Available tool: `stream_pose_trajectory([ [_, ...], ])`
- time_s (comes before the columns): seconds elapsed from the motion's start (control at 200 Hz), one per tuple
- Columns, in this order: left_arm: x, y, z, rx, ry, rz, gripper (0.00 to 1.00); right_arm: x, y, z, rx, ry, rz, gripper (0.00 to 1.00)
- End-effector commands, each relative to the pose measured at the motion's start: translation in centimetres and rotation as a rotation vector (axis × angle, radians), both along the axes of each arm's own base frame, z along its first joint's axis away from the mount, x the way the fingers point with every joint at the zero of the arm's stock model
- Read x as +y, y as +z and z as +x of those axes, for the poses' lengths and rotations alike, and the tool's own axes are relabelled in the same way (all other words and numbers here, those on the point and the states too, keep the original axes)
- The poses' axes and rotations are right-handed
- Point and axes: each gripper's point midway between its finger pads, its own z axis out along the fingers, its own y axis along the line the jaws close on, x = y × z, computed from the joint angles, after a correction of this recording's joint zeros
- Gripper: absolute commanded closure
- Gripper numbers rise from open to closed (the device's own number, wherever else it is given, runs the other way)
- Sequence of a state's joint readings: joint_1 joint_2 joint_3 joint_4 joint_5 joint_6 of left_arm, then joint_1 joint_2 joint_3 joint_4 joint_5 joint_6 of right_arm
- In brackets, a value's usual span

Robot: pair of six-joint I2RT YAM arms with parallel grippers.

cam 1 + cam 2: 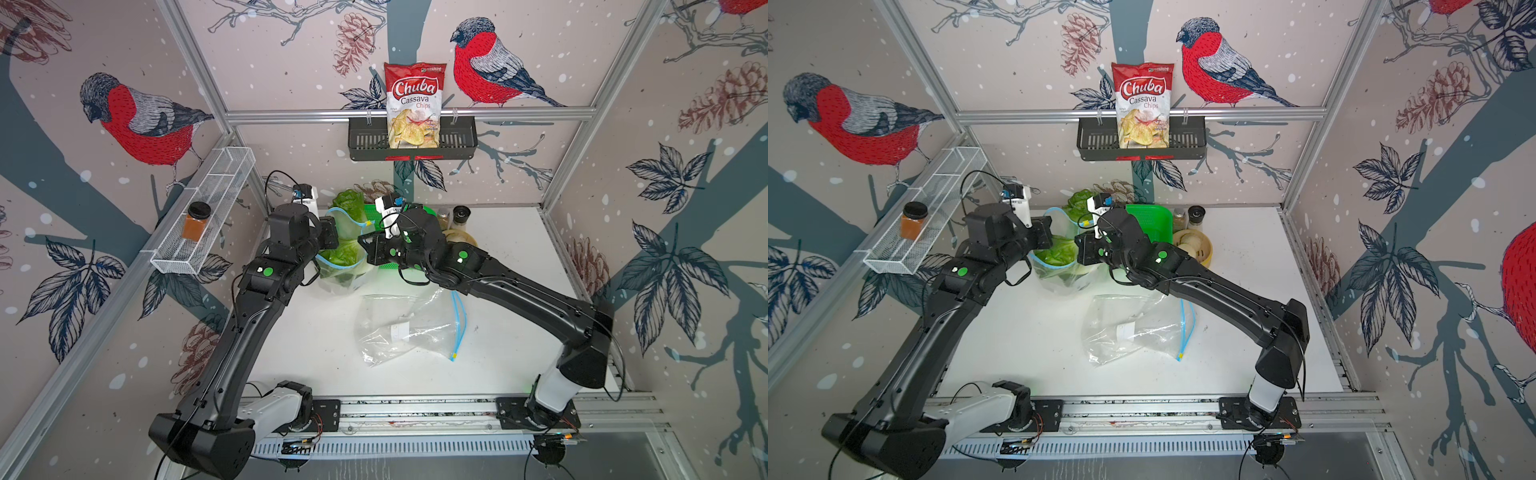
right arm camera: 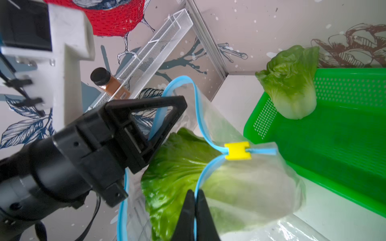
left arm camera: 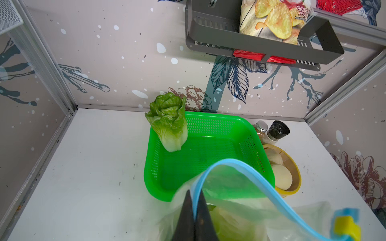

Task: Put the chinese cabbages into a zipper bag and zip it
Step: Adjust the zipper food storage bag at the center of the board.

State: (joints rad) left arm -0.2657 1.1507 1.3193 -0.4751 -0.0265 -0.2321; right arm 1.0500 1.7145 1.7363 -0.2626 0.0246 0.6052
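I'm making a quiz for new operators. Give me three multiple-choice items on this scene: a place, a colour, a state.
1. Where does the unbagged chinese cabbage stand? A) wire shelf B) green basket C) steamer
2. What colour is the slider on the held zipper bag? A) yellow B) red C) black
3. How are the left gripper and right gripper? A) both open B) only left shut C) both shut on the bag's rim
Answers: B, it stands in the basket's corner; A, a yellow clip on the blue zip; C, each wrist view shows jaws pinching the blue rim.
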Motion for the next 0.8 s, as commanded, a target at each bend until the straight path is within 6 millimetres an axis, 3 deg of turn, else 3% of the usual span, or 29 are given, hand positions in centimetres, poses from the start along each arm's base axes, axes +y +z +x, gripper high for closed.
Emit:
stream_pose_trajectory([
  [0.0,-0.6,-1.4,0.1,0.035,-0.047,0.039,1.0,0.2,-0.4,1.3,-0.006,-0.057,-0.001,0.94],
  [0.245,-1.2,-3.0,0.9,0.06,-0.103,0.078,1.0,0.4,-1.2,1.4,-0.001,-0.061,0.004,0.91],
  [0.46,-1.3,-3.3,0.9,0.06,-0.113,0.088,1.0,1.1,-0.4,0.9,-0.038,-0.01,0.01,0.83],
  [0.645,-0.9,-3.2,0.8,0.052,-0.112,0.118,1.0,0.0,1.5,-0.7,-0.136,0.068,0.041,0.63],
  [0.795,-0.4,-3.4,0.9,0.047,-0.11,0.139,1.0,-2.2,3.7,-1.1,-0.212,0.137,0.078,0.49],
])
